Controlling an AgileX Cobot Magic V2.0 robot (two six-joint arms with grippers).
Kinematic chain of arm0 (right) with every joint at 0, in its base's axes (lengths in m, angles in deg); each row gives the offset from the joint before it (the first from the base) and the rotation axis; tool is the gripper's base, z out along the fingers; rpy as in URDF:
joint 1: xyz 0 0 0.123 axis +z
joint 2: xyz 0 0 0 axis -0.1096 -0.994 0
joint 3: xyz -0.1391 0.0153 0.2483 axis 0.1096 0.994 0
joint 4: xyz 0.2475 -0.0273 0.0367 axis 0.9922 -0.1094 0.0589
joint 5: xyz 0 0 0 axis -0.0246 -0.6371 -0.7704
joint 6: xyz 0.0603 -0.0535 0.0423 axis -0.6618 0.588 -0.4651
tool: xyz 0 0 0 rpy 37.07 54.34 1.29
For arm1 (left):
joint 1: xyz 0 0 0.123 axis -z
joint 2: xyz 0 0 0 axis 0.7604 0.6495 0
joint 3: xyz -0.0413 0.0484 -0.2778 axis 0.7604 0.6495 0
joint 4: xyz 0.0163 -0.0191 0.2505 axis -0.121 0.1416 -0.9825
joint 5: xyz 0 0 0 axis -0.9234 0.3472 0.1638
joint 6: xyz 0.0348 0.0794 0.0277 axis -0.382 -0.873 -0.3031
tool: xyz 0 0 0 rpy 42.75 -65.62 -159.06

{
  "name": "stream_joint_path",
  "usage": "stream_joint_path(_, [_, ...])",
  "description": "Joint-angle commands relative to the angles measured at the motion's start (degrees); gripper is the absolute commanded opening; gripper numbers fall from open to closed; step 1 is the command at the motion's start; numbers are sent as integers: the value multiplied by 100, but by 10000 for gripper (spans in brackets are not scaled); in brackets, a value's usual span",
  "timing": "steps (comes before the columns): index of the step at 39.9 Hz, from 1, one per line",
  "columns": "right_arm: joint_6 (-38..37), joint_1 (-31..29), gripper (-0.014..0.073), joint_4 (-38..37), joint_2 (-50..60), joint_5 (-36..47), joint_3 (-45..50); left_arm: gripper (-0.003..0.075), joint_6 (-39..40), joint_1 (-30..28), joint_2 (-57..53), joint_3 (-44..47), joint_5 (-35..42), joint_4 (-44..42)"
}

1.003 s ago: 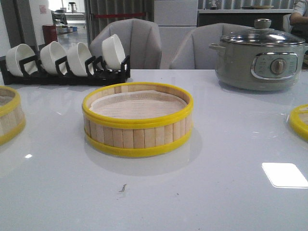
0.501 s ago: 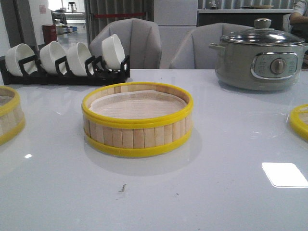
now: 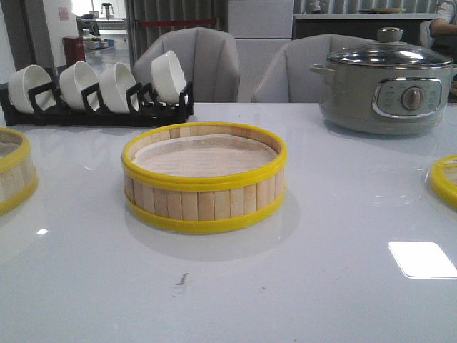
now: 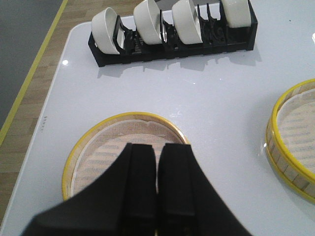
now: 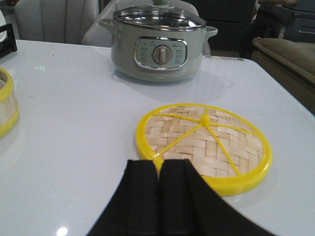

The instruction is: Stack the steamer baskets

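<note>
One steamer basket [image 3: 204, 177] with pale slat walls and yellow rims stands in the middle of the white table; it also shows in the left wrist view [image 4: 293, 140] and the right wrist view [image 5: 6, 105]. A second basket [image 3: 14, 170] sits at the left edge, seen from above in the left wrist view [image 4: 106, 142]. The woven yellow-rimmed lid [image 5: 209, 142] lies flat at the right [image 3: 444, 180]. My left gripper [image 4: 157, 147] is shut and empty above the second basket. My right gripper [image 5: 158, 164] is shut and empty over the lid's near rim. Neither gripper shows in the front view.
A black rack with several white bowls [image 3: 100, 89] stands at the back left, also in the left wrist view [image 4: 172, 29]. A grey electric pot with glass lid [image 3: 385, 86] stands at the back right. Grey chairs [image 3: 207, 68] are behind the table. The table's left edge [image 4: 44, 113] is near the second basket.
</note>
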Motion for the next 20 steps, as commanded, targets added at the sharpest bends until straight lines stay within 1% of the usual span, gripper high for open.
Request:
stream_joint_path(1, [67, -39, 56, -35, 117, 477, -89, 87, -7, 42, -42, -201, 460, -9])
stream_joint_path(20, [67, -39, 56, -35, 117, 477, -89, 87, -7, 42, -42, -201, 460, 77])
